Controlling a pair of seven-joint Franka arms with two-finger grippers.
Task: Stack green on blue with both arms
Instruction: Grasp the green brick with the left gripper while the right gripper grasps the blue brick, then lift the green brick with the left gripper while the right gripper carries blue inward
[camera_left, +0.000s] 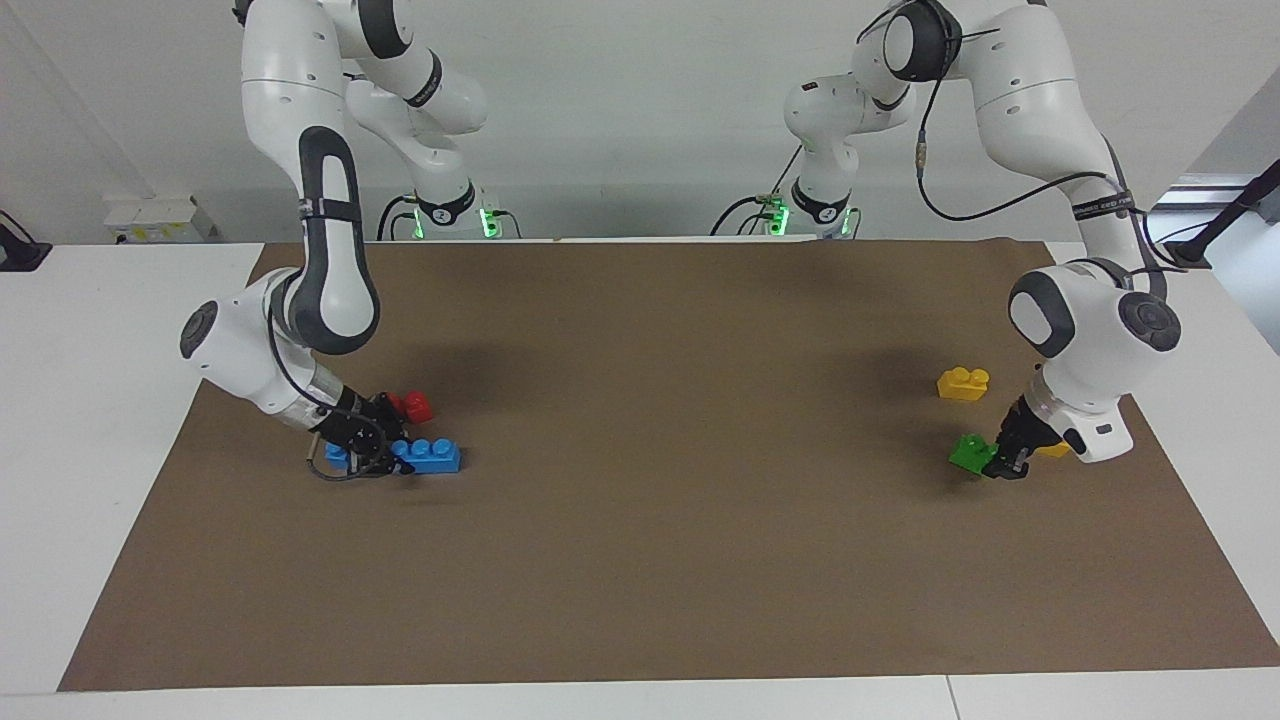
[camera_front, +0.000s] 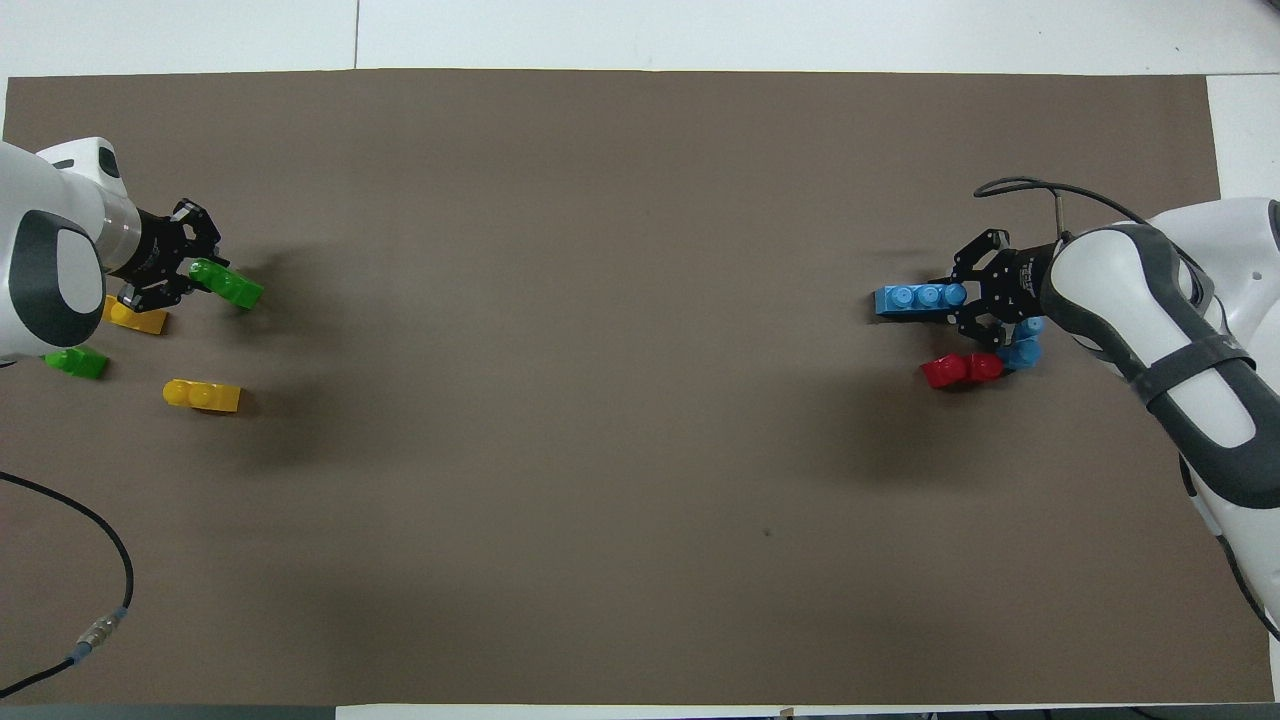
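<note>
Your left gripper (camera_left: 1003, 462) clamps a green brick (camera_left: 968, 452) over the brown mat (camera_left: 640, 560) beside a yellow brick (camera_left: 963, 383); your right gripper (camera_left: 372, 452) pinches a blue brick (camera_left: 430, 455) near the red brick (camera_left: 412, 405).

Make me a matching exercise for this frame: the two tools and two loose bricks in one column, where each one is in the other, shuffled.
Column one:
1. left tool
2. right tool
3. red brick
4. yellow brick

Column two:
A. beside the other blue brick
B. lying by itself, toward the left arm's end of the table
C. at one end of the long blue brick
D. holding a green brick

Pairs: 1-D, 2-C, 3-A, 4-B
</note>
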